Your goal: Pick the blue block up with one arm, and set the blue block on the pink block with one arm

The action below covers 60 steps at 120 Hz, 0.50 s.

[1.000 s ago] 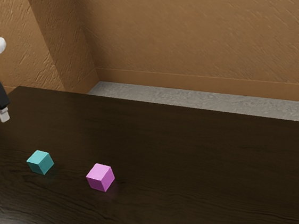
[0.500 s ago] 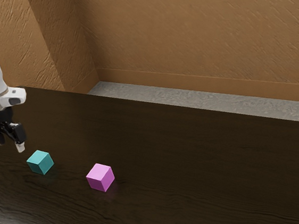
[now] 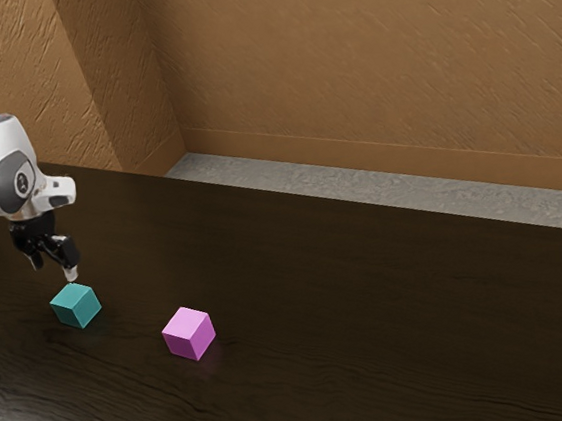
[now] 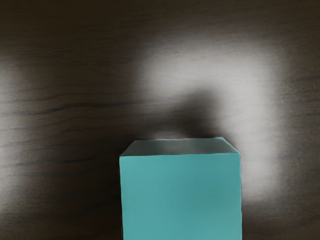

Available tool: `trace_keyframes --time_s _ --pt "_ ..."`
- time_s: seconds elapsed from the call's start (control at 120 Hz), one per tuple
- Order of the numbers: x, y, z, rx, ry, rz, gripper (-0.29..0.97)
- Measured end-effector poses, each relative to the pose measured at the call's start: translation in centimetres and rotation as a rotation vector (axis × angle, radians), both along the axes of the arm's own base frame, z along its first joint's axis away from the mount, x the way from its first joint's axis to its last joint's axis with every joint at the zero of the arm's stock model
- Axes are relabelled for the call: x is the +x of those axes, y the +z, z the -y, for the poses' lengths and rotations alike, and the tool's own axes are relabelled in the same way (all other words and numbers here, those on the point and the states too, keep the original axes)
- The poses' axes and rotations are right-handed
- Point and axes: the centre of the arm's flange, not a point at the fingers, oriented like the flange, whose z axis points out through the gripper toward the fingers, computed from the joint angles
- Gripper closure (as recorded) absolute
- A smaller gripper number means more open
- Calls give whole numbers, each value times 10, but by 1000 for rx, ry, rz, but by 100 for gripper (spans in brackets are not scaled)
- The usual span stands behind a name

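Dark, glossy wood makes up the worktop (image 3: 393, 319), with brown walls (image 3: 375, 50) behind it. The blue block (image 3: 75, 305), more teal than blue to my eye, sits flat on the worktop and nothing is touching it. Just above the blue block hangs the end effector (image 3: 54, 271). Its two fingers stand apart and hold nothing, and one pale fingertip is close over the blue block's far top edge. In the wrist view the blue block (image 4: 181, 192) lies right under the hand, its faces looking square to the camera.

The pink block (image 3: 188, 333) rests near the blue block, toward the exterior view's right and a little closer to the camera. The two are clearly apart.

The descent looks like the risky part. From the side the hand seems slightly off the blue block's centre, so a finger could land on its top face instead of passing beside it. That would tip it or skid it across the slick wood. A shallow or uneven pinch could let it twist loose on the lift. A low carry might knock the pink block aside, and an off-centre release could send the blue block sliding off it.
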Motion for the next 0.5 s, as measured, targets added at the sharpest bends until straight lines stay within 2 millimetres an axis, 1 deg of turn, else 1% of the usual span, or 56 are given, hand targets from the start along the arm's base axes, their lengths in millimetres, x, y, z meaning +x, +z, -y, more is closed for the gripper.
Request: trace_keyframes --time_s 0.033,0.067,0.142,0.275,0.333,0.367,0.5 --pt "1 -9 -4 -12 4 -4 0" --pt "3 -16 -3 -23 0 -8 0" --pt "3 -24 -1 -40 -11 -10 0" --pt "-4 -46 -3 -71 -7 -20 0" --pt "-7 -55 -9 -83 2 -24 0" --pt "-7 -61 -8 -89 -1 -25 0" --pt "-5 -70 -1 -108 -17 -13 0"
